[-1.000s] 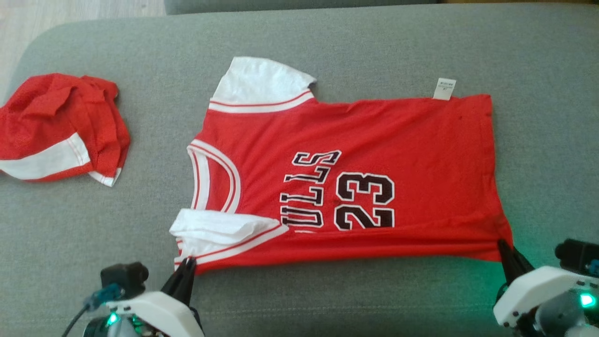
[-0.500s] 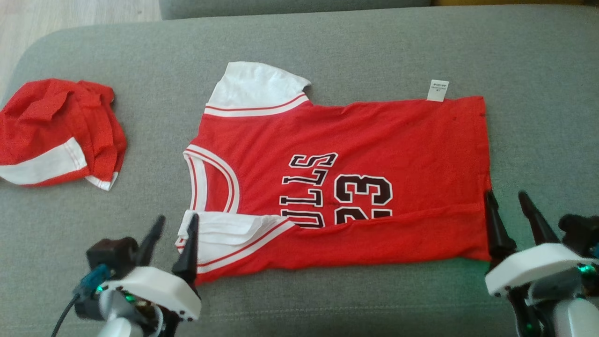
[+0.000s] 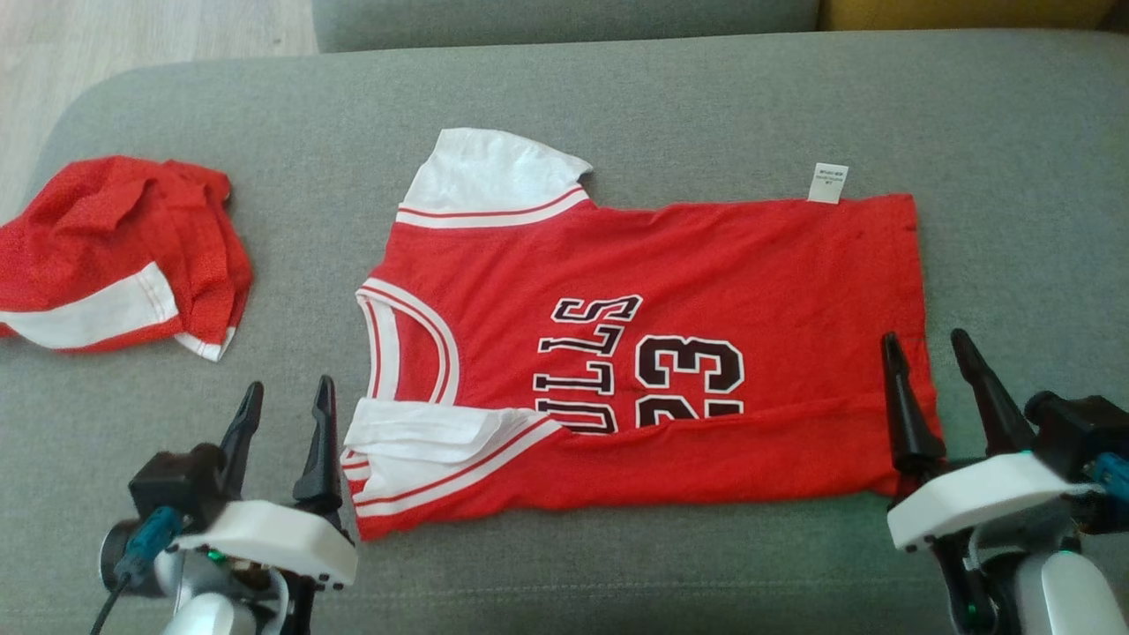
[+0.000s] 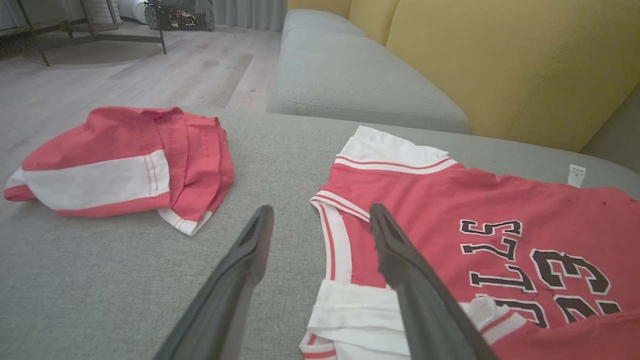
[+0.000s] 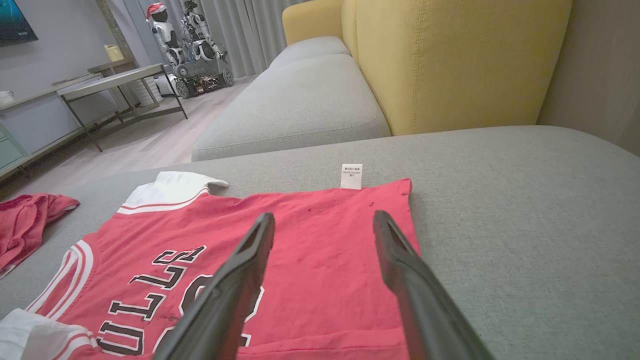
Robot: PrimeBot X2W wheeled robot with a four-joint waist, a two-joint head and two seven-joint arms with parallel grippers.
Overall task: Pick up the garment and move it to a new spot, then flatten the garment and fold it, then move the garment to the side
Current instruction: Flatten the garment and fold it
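The garment point(image 3: 670, 256) is a red jersey with white sleeves and black lettering, spread across the grey sofa seat point(image 3: 706, 97). Its near edge is turned over onto the front, covering part of the print. My left gripper point(image 3: 291, 385) is open, just left of the near white sleeve point(image 3: 423, 432), with nothing between its fingers. In the left wrist view the left gripper point(image 4: 321, 209) points at the jersey's collar point(image 4: 340, 235). My right gripper point(image 3: 924, 338) is open and hovers over the hem corner. The right wrist view has the right gripper point(image 5: 324, 216) above the red cloth point(image 5: 325, 235).
A second red and white garment point(image 3: 115, 256) lies crumpled at the seat's left end. A yellow backrest point(image 5: 450, 60) rises behind the seat. Wooden floor point(image 3: 132, 35) lies beyond the left end. Bare grey seat runs along the front and right.
Both grippers have opened and let go of the garment's near edge, which now lies folded over the front. They have since risen and moved forward; the left one has shifted left.
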